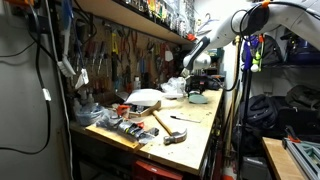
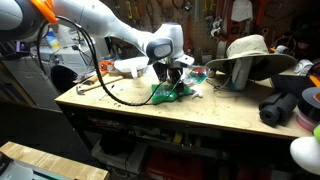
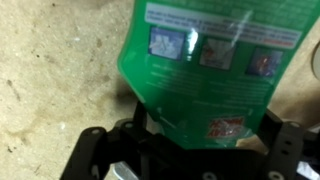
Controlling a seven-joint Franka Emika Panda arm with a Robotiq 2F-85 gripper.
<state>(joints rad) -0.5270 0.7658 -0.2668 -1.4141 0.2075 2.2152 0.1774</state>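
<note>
While I am standing by the long wooden desk (image 2: 130, 112), the white arm (image 2: 100, 22) is reaching down over it. Its tool (image 2: 172, 78) is pointing straight down at a green bag (image 2: 170, 93). The green bag is lying flat on the desk, near the middle of the top, and it is shining a little, like plastic.

In the wrist view the bag (image 3: 205, 70) is filling most of the picture. Small pictures and white writing are showing on it, but they are too blurry for me to read. The tool is standing apart: its two dark fingers (image 3: 95, 150) are sitting one on each side of the bag's narrow end, and that end is lying between them. I cannot tell if the fingers are touching the plastic.

A wide tan hat (image 2: 245, 50) is resting on the desk to one side of the bag, near it but not touching. On the other side a white thing (image 2: 130, 66) is lying just past the tool, and a hammer (image 2: 92, 84) with a wooden handle is lying farther along. A black cable (image 2: 105, 75) is hanging from the arm and looping down onto the desk.

In an exterior view looking down the length of the desk, the tool (image 1: 197, 88) is hanging low at the far end. The hammer (image 1: 165, 122) is lying much nearer to me. Lots of hand tools (image 1: 110, 50) are hanging on the wall behind — pliers and such, I think.
</note>
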